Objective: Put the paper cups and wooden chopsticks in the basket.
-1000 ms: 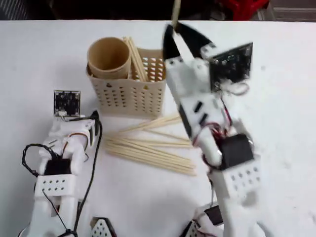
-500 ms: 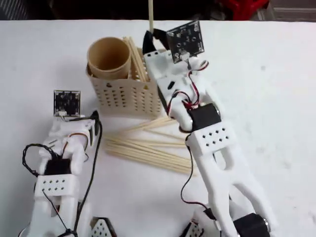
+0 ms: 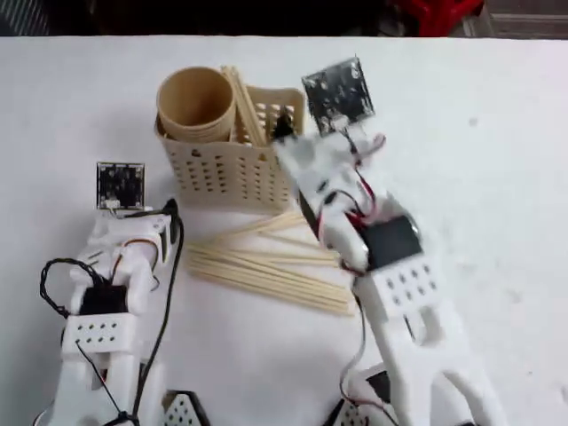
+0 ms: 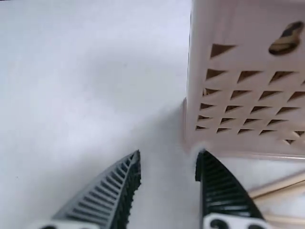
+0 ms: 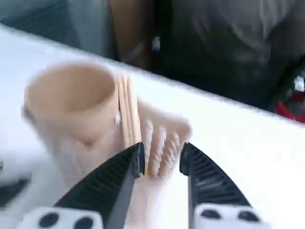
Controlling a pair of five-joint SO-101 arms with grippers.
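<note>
A cream lattice basket (image 3: 232, 169) stands at the back of the table. Stacked paper cups (image 3: 195, 102) sit in its left part, with a few chopsticks (image 3: 242, 105) leaning beside them. Several loose wooden chopsticks (image 3: 266, 266) lie on the table in front of the basket. My right gripper (image 3: 284, 124) hangs over the basket's right part. In the right wrist view this gripper (image 5: 161, 155) is open just above the basket (image 5: 164, 138), near the cup (image 5: 71, 98). My left gripper (image 4: 167, 160) is open low over the table, beside the basket's corner (image 4: 248, 95).
The left arm (image 3: 111, 266) rests at the front left with a black cable beside it. Chopstick ends (image 4: 281, 186) lie close to the left gripper. White table stretches bare to the right of the right arm (image 3: 390, 266).
The right arm swung left and came down over the basket. The upright chopstick it carried above its fingers is no longer there. The left arm kept still.
</note>
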